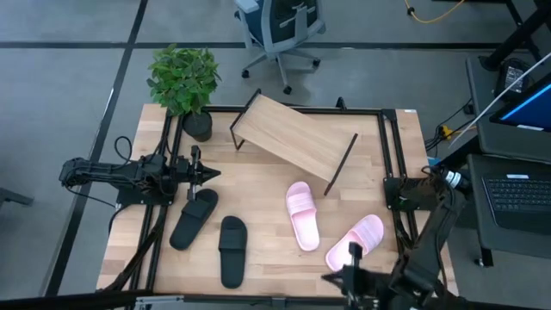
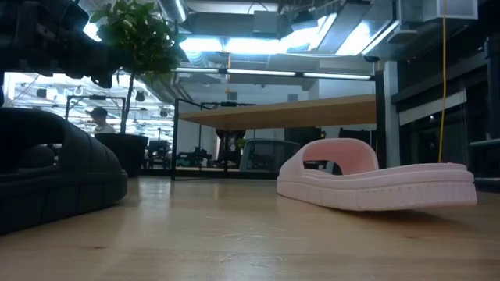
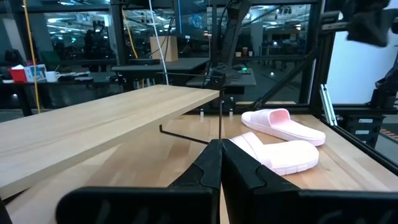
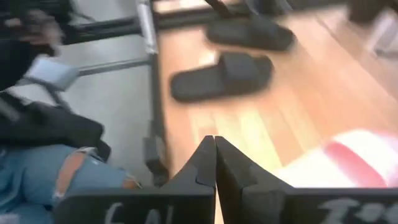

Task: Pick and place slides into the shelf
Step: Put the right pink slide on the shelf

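Left gripper, fingers pressed together and empty, hovers near the worktop's left edge above two black slides. The shelf stands bare at the far edge; two pink slides lie right of centre. Right gripper, clenched and empty, sits at the near edge.

My high camera looks straight down on the slanted light-wood shelf board. My low camera sits at tabletop level facing it, very close to a pale pink slide sandal. My left wrist camera also faces that shelf and both pink sandals.
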